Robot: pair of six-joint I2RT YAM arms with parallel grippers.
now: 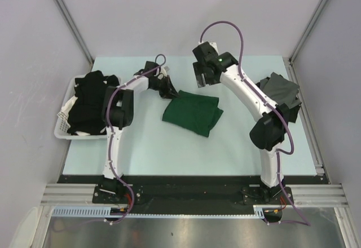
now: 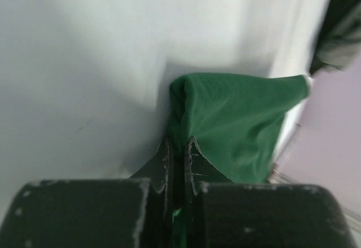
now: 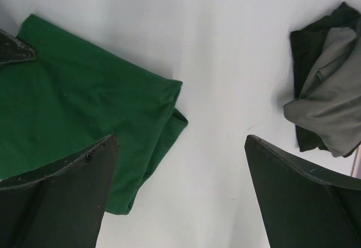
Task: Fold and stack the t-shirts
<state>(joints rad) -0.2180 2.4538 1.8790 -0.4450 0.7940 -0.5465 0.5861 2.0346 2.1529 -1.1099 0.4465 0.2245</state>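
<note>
A dark green t-shirt (image 1: 192,111) lies folded mid-table. My left gripper (image 1: 168,90) is at its far left corner. In the left wrist view the jaws (image 2: 179,146) are shut on a pinch of the green cloth (image 2: 237,118), which bunches up from the table. My right gripper (image 1: 203,79) hovers past the shirt's far edge. It is open and empty (image 3: 180,141), with the green shirt (image 3: 73,101) below to its left. A grey t-shirt (image 1: 279,90) lies on a darker one at the table's right edge, and the grey one (image 3: 330,96) also shows in the right wrist view. Black t-shirts (image 1: 90,101) fill the basket.
A white slatted basket (image 1: 63,125) sits at the table's left edge. Walls close in the table at the back and on both sides. A metal rail (image 1: 307,124) runs along the right edge, next to the grey pile.
</note>
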